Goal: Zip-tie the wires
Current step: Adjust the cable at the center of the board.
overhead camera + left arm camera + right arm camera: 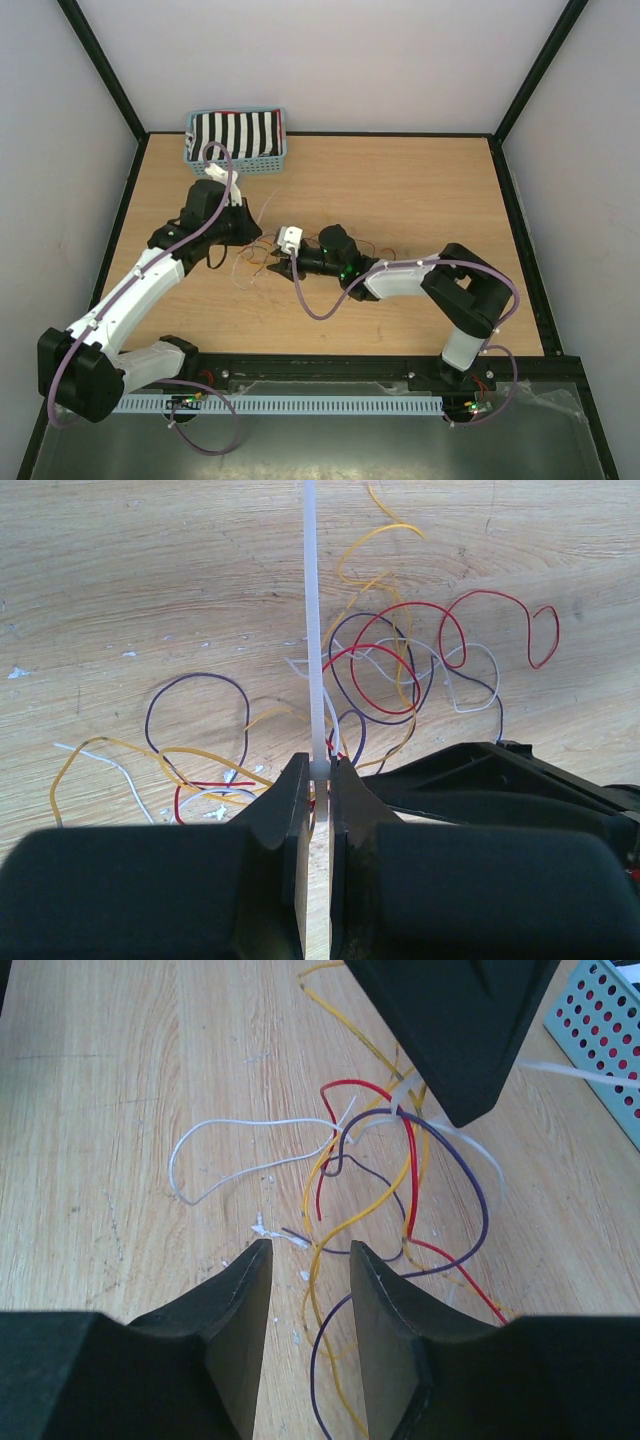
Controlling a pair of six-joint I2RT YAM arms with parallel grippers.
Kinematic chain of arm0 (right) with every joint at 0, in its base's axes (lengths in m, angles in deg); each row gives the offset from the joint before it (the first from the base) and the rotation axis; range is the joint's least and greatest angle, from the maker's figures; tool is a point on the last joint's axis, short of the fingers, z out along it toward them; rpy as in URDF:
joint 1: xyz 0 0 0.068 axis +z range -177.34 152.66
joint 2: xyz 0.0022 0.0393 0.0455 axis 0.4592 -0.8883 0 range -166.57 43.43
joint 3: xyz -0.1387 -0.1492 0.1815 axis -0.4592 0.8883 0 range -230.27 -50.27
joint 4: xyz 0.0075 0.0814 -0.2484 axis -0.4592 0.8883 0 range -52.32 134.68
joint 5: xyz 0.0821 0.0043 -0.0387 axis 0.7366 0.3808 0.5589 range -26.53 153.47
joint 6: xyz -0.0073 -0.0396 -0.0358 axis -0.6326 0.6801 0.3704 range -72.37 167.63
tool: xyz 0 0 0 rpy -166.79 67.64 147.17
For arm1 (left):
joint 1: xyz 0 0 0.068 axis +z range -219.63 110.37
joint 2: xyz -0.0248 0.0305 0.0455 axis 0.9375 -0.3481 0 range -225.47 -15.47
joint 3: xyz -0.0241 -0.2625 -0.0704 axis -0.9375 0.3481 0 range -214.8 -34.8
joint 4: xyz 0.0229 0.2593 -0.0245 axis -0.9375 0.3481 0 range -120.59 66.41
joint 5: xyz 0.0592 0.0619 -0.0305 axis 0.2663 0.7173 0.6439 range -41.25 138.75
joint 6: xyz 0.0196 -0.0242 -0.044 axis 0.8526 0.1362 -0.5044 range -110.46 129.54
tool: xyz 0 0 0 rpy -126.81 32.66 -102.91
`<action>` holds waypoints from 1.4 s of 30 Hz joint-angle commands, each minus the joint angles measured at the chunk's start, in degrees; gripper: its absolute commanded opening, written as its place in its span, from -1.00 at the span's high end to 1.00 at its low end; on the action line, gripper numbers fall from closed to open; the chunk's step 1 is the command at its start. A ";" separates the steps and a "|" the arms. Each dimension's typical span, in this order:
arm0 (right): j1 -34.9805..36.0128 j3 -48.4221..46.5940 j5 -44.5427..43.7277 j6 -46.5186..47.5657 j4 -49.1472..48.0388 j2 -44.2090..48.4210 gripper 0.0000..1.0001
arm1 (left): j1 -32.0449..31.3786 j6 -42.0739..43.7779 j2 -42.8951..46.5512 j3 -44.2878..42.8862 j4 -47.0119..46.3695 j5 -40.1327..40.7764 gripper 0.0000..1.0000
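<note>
The wires (pixel 400 650) hang in a loose tangle of red, yellow, purple and white loops above the wooden table; the top view shows the wires (pixel 262 252) between the two grippers. My left gripper (pixel 319 772) is shut on a white zip tie (pixel 312 600), whose strap runs straight up from the jaws over the tangle. My right gripper (pixel 308 1260) is open well above the table. A yellow wire (pixel 340 1235) and a purple wire (pixel 325 1360) pass between its fingers without being clamped. From above, the left gripper (pixel 250 228) and right gripper (pixel 275 268) face each other closely.
A blue perforated basket (pixel 237 165) holding a black-and-white striped cloth stands at the back left, and its corner (pixel 600 1030) shows in the right wrist view. The left gripper's black finger (pixel 450 1030) hangs over the tangle. Small white flecks (pixel 262 1228) dot the wood.
</note>
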 commanded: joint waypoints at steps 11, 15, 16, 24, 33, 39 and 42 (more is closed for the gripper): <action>0.73 -3.63 -2.54 -2.48 -5.69 -4.65 0.17 | -0.63 -0.71 -0.25 -2.20 -0.74 0.50 1.00; 0.73 -2.63 -3.47 -1.86 -5.42 -3.14 0.65 | -0.63 -0.01 -0.55 -2.20 -0.64 1.11 1.00; 0.72 -1.95 -4.31 -1.45 -5.26 -2.39 0.76 | -0.63 0.27 -0.64 -2.13 -0.63 1.57 1.00; -0.54 3.53 -9.44 1.20 1.55 5.47 1.00 | 1.23 1.71 -1.53 -1.34 -0.11 3.72 1.00; -1.68 6.57 -9.81 1.25 4.83 9.91 1.00 | 2.00 2.16 -1.36 -1.31 -0.03 3.90 1.00; -1.64 5.27 -10.51 0.54 5.42 8.62 1.00 | 2.00 1.88 -1.04 -1.67 -0.01 3.08 1.00; -1.72 4.59 -11.04 0.91 6.47 9.02 0.91 | 2.00 2.08 -0.95 -1.83 0.00 2.85 1.00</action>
